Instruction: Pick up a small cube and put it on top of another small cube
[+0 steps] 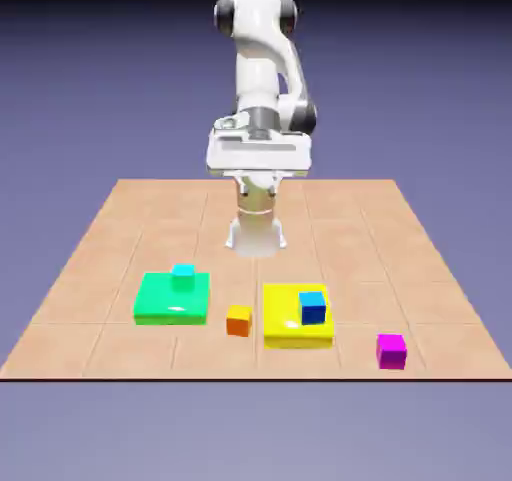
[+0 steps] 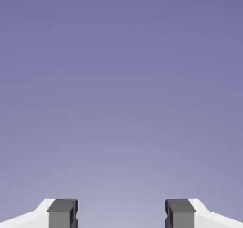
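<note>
The small magenta cube (image 1: 391,351) sits on the table near the front edge, at the exterior view's right. An orange cube (image 1: 238,320) stands between two flat slabs. A blue cube (image 1: 313,307) rests on the yellow slab (image 1: 285,331), and a cyan cube (image 1: 183,271) on the green slab (image 1: 160,304). My gripper (image 1: 258,159) hangs high above the table's far side, well away from every cube. In the hand view the gripper (image 2: 121,214) is open, its two grey fingertips (image 2: 62,213) wide apart with only the blue-violet backdrop between them.
The tan tiled table (image 1: 120,229) ends just in front of the magenta cube. The arm's white base (image 1: 257,231) stands behind the two slabs.
</note>
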Controlling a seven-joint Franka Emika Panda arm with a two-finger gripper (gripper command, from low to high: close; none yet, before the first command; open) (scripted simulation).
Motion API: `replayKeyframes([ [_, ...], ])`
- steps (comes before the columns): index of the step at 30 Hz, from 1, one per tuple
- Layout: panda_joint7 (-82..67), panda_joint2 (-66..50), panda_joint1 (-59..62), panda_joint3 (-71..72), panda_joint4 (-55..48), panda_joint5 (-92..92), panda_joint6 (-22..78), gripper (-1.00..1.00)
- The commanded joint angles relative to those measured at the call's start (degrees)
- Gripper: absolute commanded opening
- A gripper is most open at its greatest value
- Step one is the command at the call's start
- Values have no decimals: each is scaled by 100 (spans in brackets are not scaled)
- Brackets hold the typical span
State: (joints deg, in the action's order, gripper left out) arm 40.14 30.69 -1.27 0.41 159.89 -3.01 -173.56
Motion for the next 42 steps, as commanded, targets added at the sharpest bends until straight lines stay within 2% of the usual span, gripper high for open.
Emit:
replayKeyframes([
  [1,-192,-164,-48,34,-92,-250,37,0],
  [33,-6329,-5394,-1584,1128,-3037,-8223,1216,0],
  [35,-6391,-5447,-1600,1139,-3067,-8304,1228,0],
  [41,-5547,-6611,-1665,925,-3948,-9345,1211,0],
  [42,-5547,-6611,-1665,925,-3948,-9345,1211,-100],
])
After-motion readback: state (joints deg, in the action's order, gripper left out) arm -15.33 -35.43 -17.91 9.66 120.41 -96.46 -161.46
